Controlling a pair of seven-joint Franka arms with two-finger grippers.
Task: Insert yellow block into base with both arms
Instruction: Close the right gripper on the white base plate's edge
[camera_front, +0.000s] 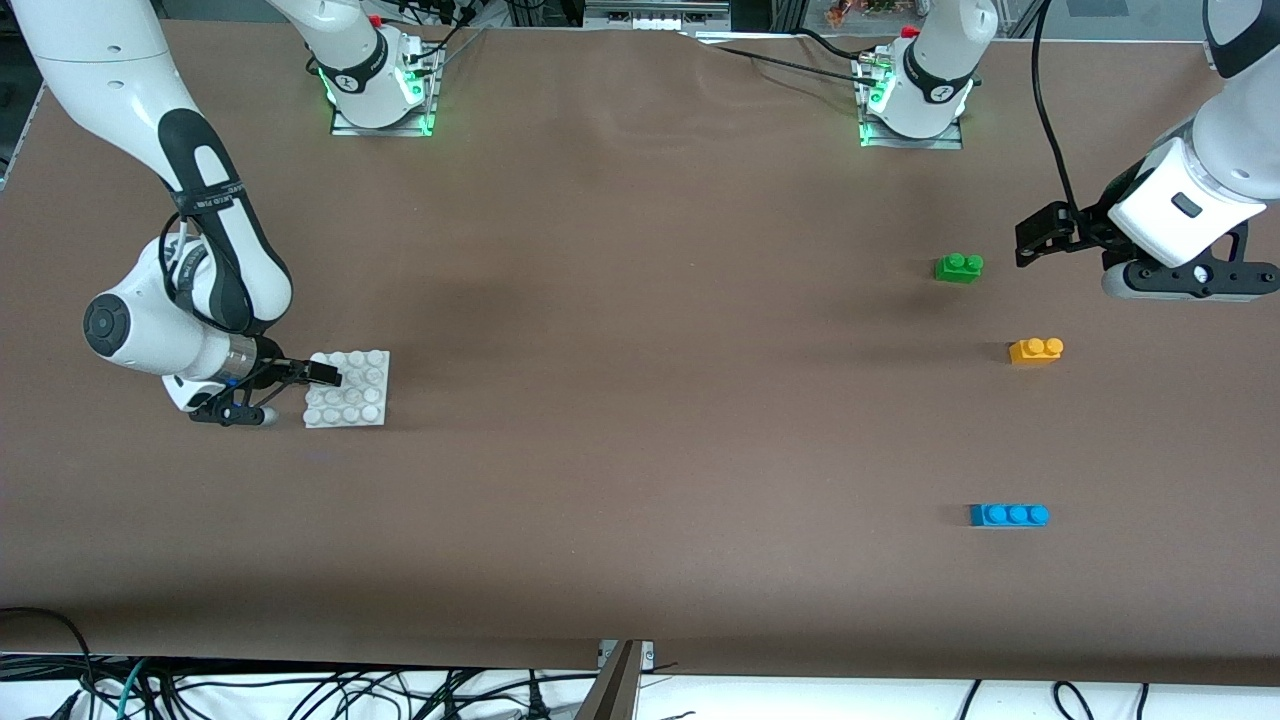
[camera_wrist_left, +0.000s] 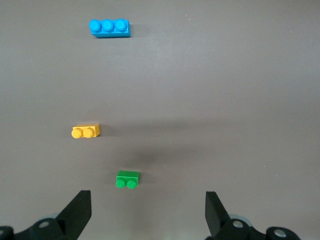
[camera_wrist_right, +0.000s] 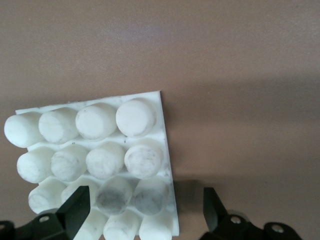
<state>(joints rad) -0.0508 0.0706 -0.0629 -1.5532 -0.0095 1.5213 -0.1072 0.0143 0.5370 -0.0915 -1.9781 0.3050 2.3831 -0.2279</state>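
Yellow block (camera_front: 1036, 350) on brown table (camera_front: 640, 450), cables (camera_front: 300, 690) along table edge

A brown desk (camera_front: 640, 300) carries three spare bricks toward the left arm's end. The green two-stud brick (camera_front: 958, 267) lies farther from the front camera; the longer blue three-stud brick (camera_front: 1008, 515) lies well apart from it — much nearer that camera. Black cables (camera_front: 300, 690) trail below the desk's near edge.
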